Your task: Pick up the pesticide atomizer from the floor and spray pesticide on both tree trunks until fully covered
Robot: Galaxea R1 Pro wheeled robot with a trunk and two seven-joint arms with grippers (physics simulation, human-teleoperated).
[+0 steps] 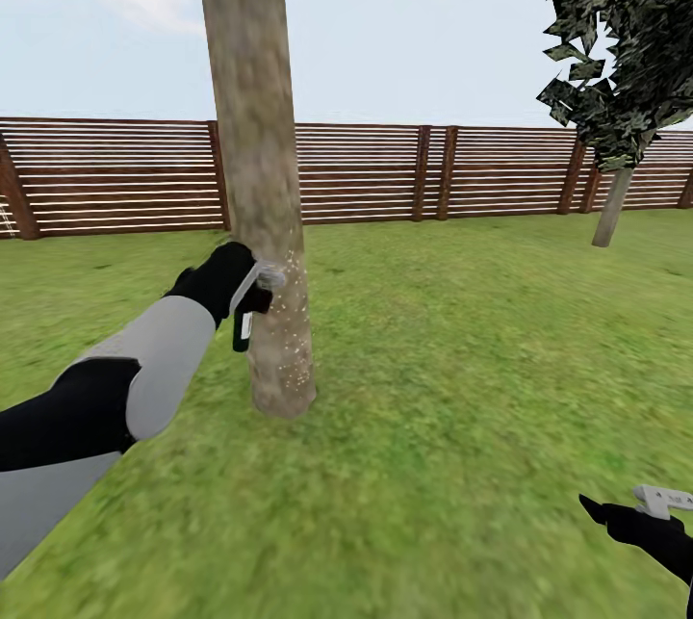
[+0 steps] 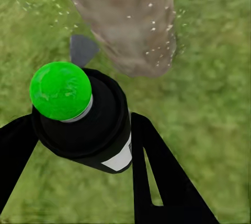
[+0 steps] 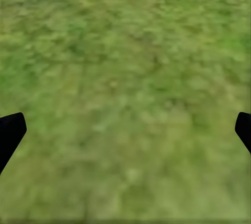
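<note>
Nearest the camera: the left arm point(image 1: 106, 388), grey and black, reaching forward from the lower left of the head view toward the near tree.
Left gripper point(image 1: 241, 287): closed around the spray bottle point(image 1: 243, 325); the left wrist view shows a black finger point(image 2: 157, 177) pressed against each side of the dark body.
Spray bottle: held off the grass point(image 1: 462, 388), hanging roughly upright below the gripper, its bright green cap at the top and turned to the trunk.
Key relation: the near trunk point(image 1: 260, 215) stands straight ahead of the nozzle, just beside it and not touching; its long axis runs straight up, so covering it probably calls for sweeping the bottle up and down and around.
Spray: pale specks dot the lower trunk and float beside it; the upper part looks bare, so this tree seems only partly covered.
Second tree point(image 1: 616, 200): well apart, far right by the fence point(image 1: 385, 171), its trunk leaning a little; no specks can be made out on it.
Right gripper point(image 1: 626, 513): low at the right edge, jaws wide apart over bare grass, holding nothing; it is the nearer arm to the second tree, but the bottle is in the left.
Labels: a small white patch point(image 2: 121, 160) on the bottle, no writing readable; a bright green round cap point(image 2: 60, 91) on its near end.
</note>
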